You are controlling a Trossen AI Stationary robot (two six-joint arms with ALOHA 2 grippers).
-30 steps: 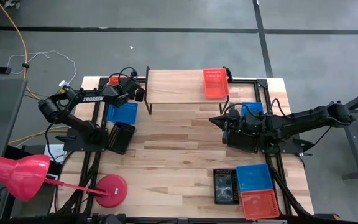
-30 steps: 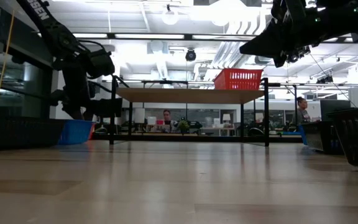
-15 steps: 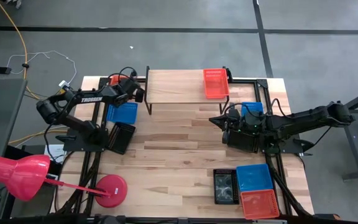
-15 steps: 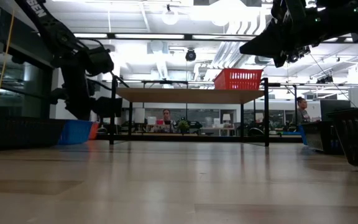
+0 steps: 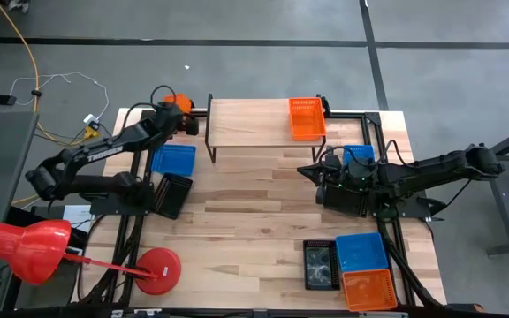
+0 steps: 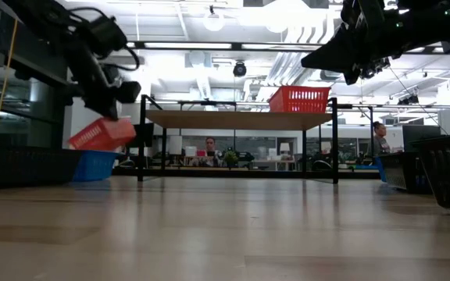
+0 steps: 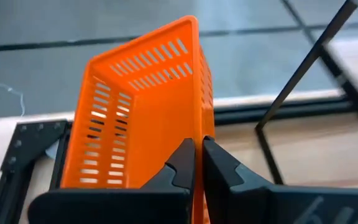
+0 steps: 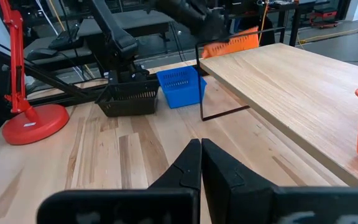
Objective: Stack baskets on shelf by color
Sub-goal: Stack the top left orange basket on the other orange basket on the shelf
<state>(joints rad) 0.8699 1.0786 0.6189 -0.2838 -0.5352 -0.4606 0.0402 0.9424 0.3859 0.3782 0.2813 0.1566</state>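
My left gripper (image 5: 180, 113) is at the table's far left corner, just left of the shelf (image 5: 259, 124), shut on an orange basket (image 6: 100, 134) that hangs tilted above the table. A second orange basket (image 5: 307, 117) stands on the shelf's right end. On the table's left lie a blue basket (image 5: 173, 159) and a black basket (image 5: 173, 194). My right gripper (image 5: 303, 170) hovers shut over the table in front of the shelf's right end and holds nothing. My left gripper pinches one long side wall of the orange basket at its rim (image 7: 198, 127), one finger inside the basket and one outside. The fingers come from above. The basket hangs below them, tilted and lifted clear of the table (image 6: 100, 134).
At the table's right stand a blue basket (image 5: 358, 155) and, near the front edge, a black one (image 5: 319, 263), a blue one (image 5: 361, 251) and an orange one (image 5: 368, 289). A red lamp base (image 5: 158, 269) stands at the near left. The shelf's left and middle are bare wood.
My left gripper has risen almost straight up, taking the orange basket with it. The basket now hangs tilted in the air behind the blue basket instead of resting low there. My right arm has kept still.
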